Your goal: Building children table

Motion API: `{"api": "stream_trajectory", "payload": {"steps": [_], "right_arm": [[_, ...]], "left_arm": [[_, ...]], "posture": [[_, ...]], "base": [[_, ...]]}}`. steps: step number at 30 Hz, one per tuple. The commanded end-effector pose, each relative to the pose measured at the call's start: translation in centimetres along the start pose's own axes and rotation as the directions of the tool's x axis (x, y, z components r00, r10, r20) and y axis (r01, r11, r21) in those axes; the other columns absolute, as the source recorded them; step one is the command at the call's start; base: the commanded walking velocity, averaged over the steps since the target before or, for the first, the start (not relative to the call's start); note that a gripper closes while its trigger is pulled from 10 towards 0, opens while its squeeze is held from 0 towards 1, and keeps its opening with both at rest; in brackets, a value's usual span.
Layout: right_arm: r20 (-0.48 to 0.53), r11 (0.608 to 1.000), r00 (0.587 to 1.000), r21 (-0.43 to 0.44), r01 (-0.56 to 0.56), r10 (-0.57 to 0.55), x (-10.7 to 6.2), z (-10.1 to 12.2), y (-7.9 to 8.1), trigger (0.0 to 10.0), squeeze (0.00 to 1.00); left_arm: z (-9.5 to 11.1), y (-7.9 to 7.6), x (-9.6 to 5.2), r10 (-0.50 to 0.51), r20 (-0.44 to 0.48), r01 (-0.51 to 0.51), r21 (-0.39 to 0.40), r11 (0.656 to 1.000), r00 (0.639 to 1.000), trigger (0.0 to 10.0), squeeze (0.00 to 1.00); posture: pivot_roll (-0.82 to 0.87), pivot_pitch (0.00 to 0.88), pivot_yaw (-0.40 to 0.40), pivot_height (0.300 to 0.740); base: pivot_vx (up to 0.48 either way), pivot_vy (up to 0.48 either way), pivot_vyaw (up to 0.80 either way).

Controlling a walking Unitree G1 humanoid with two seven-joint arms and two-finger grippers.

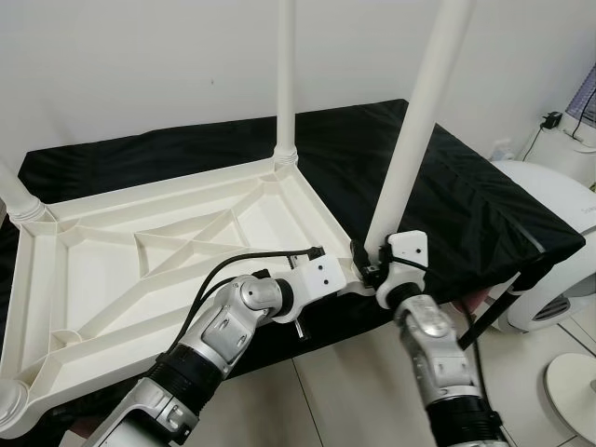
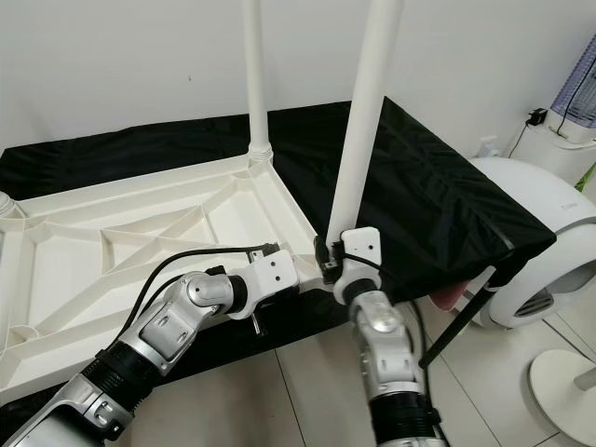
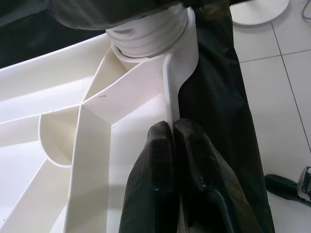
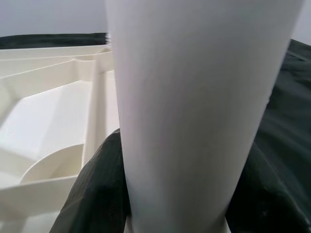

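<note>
Left pincer (image 3: pixel 172 145) pinches upturned white plastic ribbed tabletop (image 1: pixel 168 251) rim at black-covered counter's (image 1: pixel 466 196) front edge; right pincer (image 1: pixel 375 264) clamps white round leg (image 1: pixel 414 130).

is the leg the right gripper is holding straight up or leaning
Leaning. The leg slants away from the upright rear leg, its base at the tabletop corner inside the right gripper.

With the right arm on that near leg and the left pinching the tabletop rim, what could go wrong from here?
1. The near leg leans away from the straight far leg; if it is not seated squarely in its socket, turning may jam it.
2. The left gripper pinches only the thin rim of the tabletop; twisting could slip it free.
3. That corner sits by the edge of the black cover, so a push might slide the tabletop off.
</note>
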State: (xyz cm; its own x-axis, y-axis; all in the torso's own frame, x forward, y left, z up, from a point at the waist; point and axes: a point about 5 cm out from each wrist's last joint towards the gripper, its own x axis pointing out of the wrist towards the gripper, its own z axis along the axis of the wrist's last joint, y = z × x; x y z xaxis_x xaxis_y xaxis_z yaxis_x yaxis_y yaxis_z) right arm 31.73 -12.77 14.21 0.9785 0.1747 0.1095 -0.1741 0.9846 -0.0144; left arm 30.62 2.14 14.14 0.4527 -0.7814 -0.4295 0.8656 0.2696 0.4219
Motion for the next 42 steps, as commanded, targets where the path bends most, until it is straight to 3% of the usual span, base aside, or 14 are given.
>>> {"api": "stream_trajectory", "payload": {"steps": [1, 6, 10, 11, 21, 31, 32, 38, 40, 41, 42], "right_arm": [[-0.002, 0.999, 1.000, 0.035, -0.013, 0.013, 0.3, 0.2, 2.3, 10.0, 0.00], [-0.012, 0.996, 0.997, 0.041, 0.076, -0.076, 0.3, 0.1, 3.2, 10.0, 0.00], [-0.010, 0.994, 0.995, 0.044, 0.096, -0.096, 0.4, 0.2, 3.0, 10.0, 0.00], [-0.011, 0.994, 0.995, 0.051, 0.102, -0.101, 0.3, 0.2, 2.8, 10.0, 1.00], [-0.010, 0.993, 0.994, 0.052, 0.105, -0.105, 0.1, 0.4, 2.6, 10.0, 1.00], [0.008, 0.996, 0.996, 0.005, 0.094, -0.094, -0.3, 0.7, 0.2, 10.0, 1.00], [0.006, 0.998, 0.998, -0.001, 0.060, -0.060, -0.3, 0.7, -0.5, 10.0, 0.00], [0.017, 1.000, 1.000, -0.015, -0.025, 0.025, -0.4, 1.0, -1.8, 10.0, 0.00], [0.020, 0.987, 0.988, -0.034, -0.155, 0.155, -0.5, 1.2, -3.1, 10.0, 0.00], [0.020, 0.987, 0.988, -0.034, -0.155, 0.155, -0.5, 1.2, -3.1, 10.0, 0.00], [0.008, 0.960, 0.962, -0.060, -0.273, 0.274, -0.7, 1.2, -4.0, 10.0, 0.00]], "left_arm": [[0.5, -1.9, 0.9, -0.099, 0.018, 0.098, 0.010, 0.995, 0.995, 10.0, 0.00], [0.5, -1.8, 0.9, -0.098, 0.017, 0.098, 0.011, 0.995, 0.995, 10.0, 0.00], [0.5, -1.8, 0.9, -0.098, 0.017, 0.098, 0.012, 0.995, 0.995, 10.0, 0.00], [0.5, -1.9, 0.9, -0.099, 0.017, 0.098, 0.012, 0.995, 0.995, 10.0, 0.00], [0.5, -1.8, 0.8, -0.096, 0.016, 0.096, 0.008, 0.995, 0.995, 10.0, 0.00], [0.5, -1.5, 0.8, -0.087, 0.014, 0.087, 0.006, 0.996, 0.996, 10.0, 0.00], [0.5, -1.5, 0.8, -0.087, 0.015, 0.087, 0.005, 0.996, 0.996, 10.0, 0.00], [0.6, -1.5, 0.8, -0.088, 0.017, 0.087, 0.005, 0.996, 0.996, 10.0, 0.00], [0.6, -1.4, 0.9, -0.088, 0.020, 0.087, 0.006, 0.996, 0.996, 10.0, 0.00], [0.6, -1.4, 0.9, -0.088, 0.020, 0.087, 0.006, 0.996, 0.996, 10.0, 0.00], [0.7, -1.3, 0.9, -0.086, 0.020, 0.086, 0.006, 0.996, 0.996, 10.0, 0.00]], "posture": [[-0.09, 0.032, 0.001, 0.740], [-0.08, 0.032, 0.002, 0.740], [-0.08, 0.031, 0.002, 0.740], [-0.08, 0.036, 0.002, 0.740], [-0.08, 0.042, 0.003, 0.740], [-0.09, 0.049, 0.011, 0.740], [-0.09, 0.052, 0.012, 0.740], [-0.10, 0.055, 0.015, 0.740], [-0.10, 0.055, 0.018, 0.740], [-0.10, 0.055, 0.018, 0.740], [-0.10, 0.054, 0.018, 0.740]], "base": [[0.000, 0.000, 0.00], [0.000, 0.000, 0.00], [0.000, 0.000, 0.00], [0.000, 0.000, 0.00], [0.000, 0.000, 0.00], [0.000, 0.000, 0.00], [0.000, 0.000, 0.00], [0.000, 0.000, 0.00], [0.000, 0.000, 0.00], [0.000, 0.000, 0.00], [0.000, 0.000, 0.00]]}}
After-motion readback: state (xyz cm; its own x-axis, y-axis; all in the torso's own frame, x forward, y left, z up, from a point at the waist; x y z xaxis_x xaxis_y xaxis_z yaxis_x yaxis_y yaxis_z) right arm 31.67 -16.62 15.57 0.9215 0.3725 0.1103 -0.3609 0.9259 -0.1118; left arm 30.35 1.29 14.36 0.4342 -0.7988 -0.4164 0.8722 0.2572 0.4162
